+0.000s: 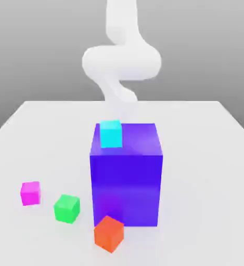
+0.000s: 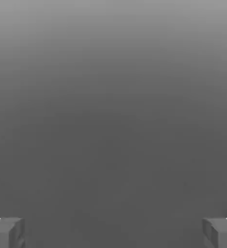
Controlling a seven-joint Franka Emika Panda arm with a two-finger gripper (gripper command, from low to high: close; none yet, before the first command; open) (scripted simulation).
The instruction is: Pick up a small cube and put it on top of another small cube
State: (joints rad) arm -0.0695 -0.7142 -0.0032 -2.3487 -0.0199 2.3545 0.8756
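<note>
Several small cubes are in the exterior view. A cyan cube (image 1: 111,133) rests on top of a big blue block (image 1: 126,179), near its front edge on the exterior view's left. On the table lie a magenta cube (image 1: 30,193), a green cube (image 1: 67,208) and an orange-red cube (image 1: 109,233), all in front of or to the left of the block. My gripper (image 2: 113,233) stands open in the hand view, its two grey fingertips (image 2: 6,232) far apart with nothing between them and plain grey background beyond.
The white arm (image 1: 121,62) rises behind the big blue block. The light grey table (image 1: 207,171) stretches to the exterior view's right of the block and ends at a far edge behind it.
</note>
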